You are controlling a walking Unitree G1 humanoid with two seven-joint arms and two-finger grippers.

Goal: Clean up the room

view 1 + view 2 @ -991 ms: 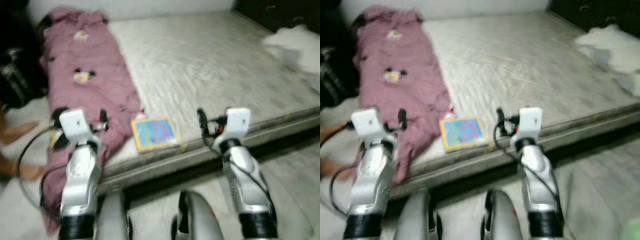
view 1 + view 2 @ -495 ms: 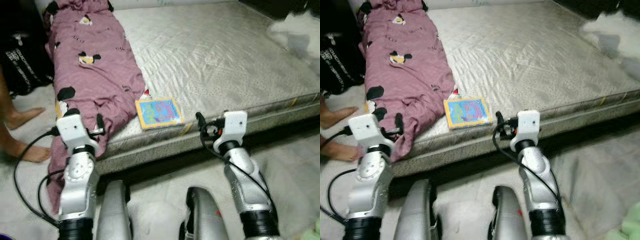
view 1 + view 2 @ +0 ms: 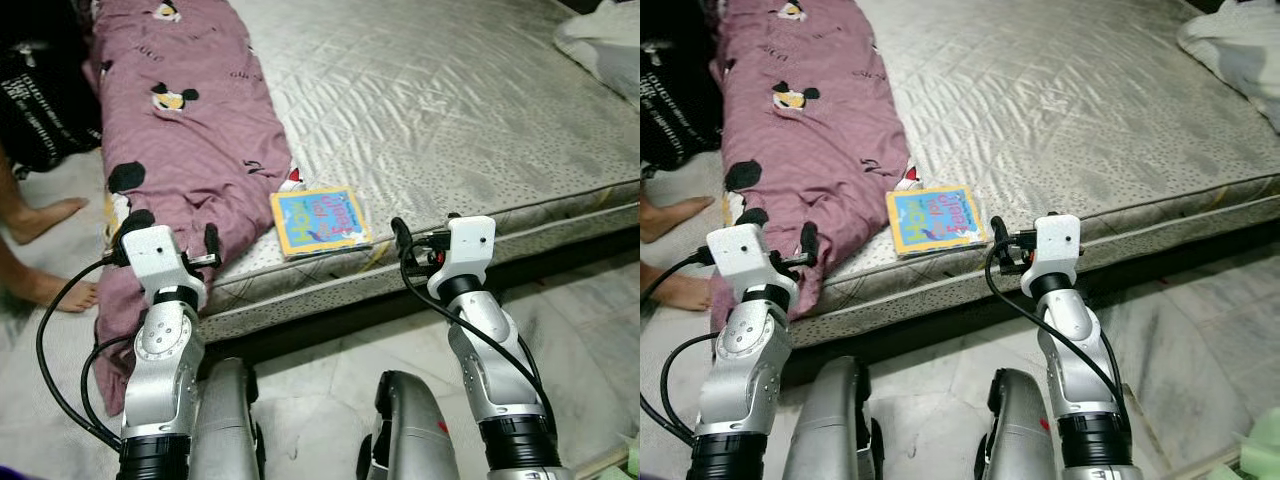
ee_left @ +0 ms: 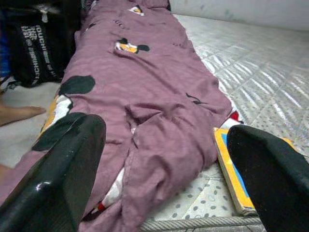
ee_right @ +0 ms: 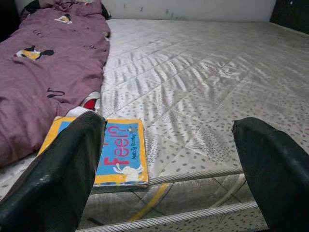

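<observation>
Lying at the bed's (image 3: pixel 480 120) edge, the book (image 3: pixel 318 221) is seen beyond both empty, wide-open grippers (image 4: pixel 164 159) (image 5: pixel 169 159).

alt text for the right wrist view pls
A children's book lies flat near the edge of a bare mattress, seen between the right gripper's open jaws. A purple blanket lies beside the book.

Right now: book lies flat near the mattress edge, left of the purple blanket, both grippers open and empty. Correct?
Not quite. The book lies to the right of the purple blanket, as the left eye view shows. The rest holds: flat near the mattress edge, left gripper and right gripper open and empty.
</observation>
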